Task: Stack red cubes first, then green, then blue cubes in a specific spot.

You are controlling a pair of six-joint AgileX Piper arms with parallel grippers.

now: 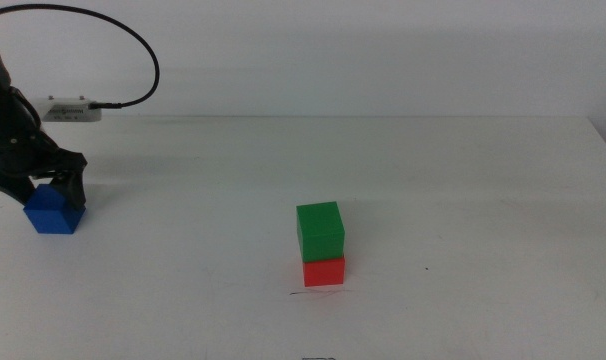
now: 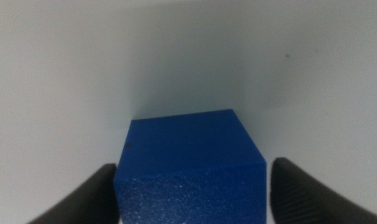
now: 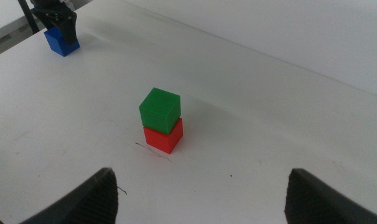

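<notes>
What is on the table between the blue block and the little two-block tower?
Nothing: in the middle view, only bare white table lies between the blue block, straddled by the left gripper, and the green block on the red block.

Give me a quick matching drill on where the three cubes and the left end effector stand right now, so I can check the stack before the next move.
Things:
1. red cube
2. green cube
3. blue cube
4. left end effector

States:
A. on top of another cube
B. far left on the table, apart from the stack
C. bottom of the stack, by the dark scribbled line
D. straddling the blue cube

Pairs: 1-C, 2-A, 3-B, 4-D
</notes>
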